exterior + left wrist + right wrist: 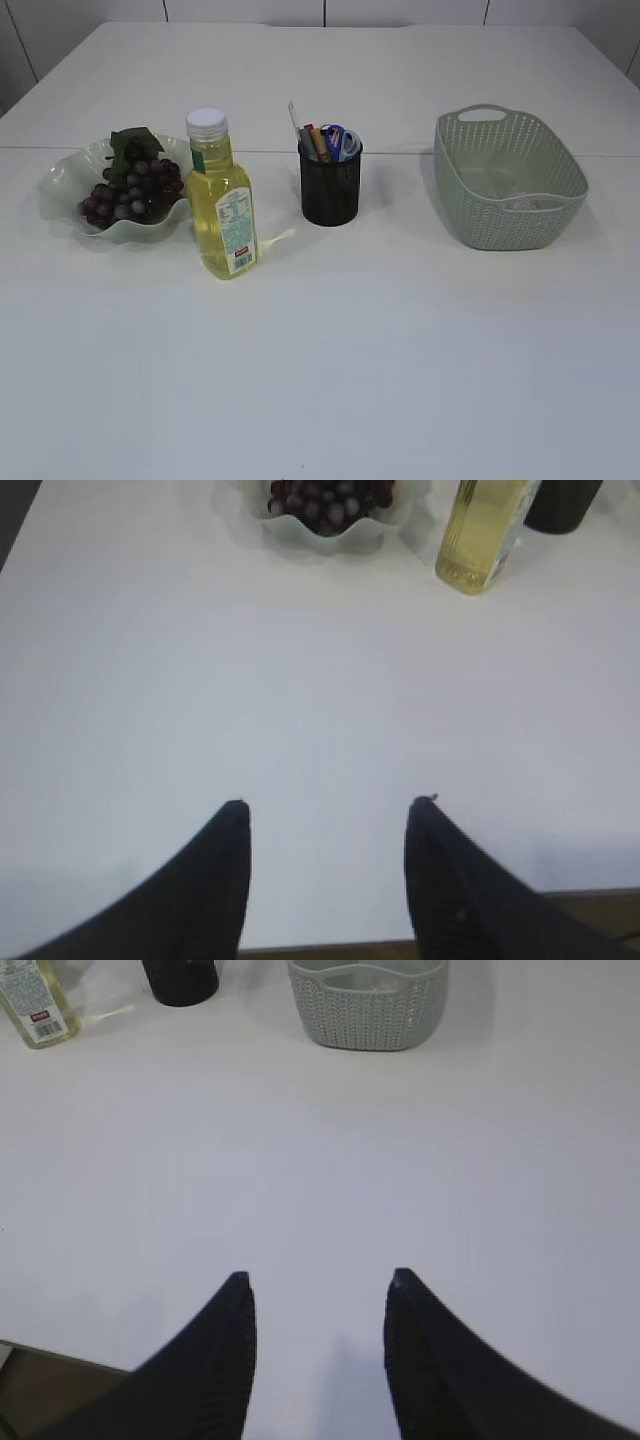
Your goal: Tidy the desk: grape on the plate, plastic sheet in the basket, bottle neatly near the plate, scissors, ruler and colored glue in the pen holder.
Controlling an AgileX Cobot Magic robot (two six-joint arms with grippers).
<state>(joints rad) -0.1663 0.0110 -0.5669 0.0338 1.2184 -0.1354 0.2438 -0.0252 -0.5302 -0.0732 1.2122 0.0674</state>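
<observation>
A bunch of dark grapes (130,190) lies on the pale green wavy plate (60,185) at the left; both show in the left wrist view (325,500). A bottle of yellow liquid (222,205) stands upright right of the plate, also in the left wrist view (485,530). The black mesh pen holder (330,185) holds blue-handled scissors (342,140), a ruler and coloured sticks. A clear plastic sheet (525,200) lies in the green basket (500,225). My left gripper (330,802) and right gripper (317,1276) are open and empty near the table's front edge. Neither shows in the exterior view.
The white table (380,350) spreads in front of the objects. Its front edge shows under both grippers (330,948). The basket also shows in the right wrist view (365,1005).
</observation>
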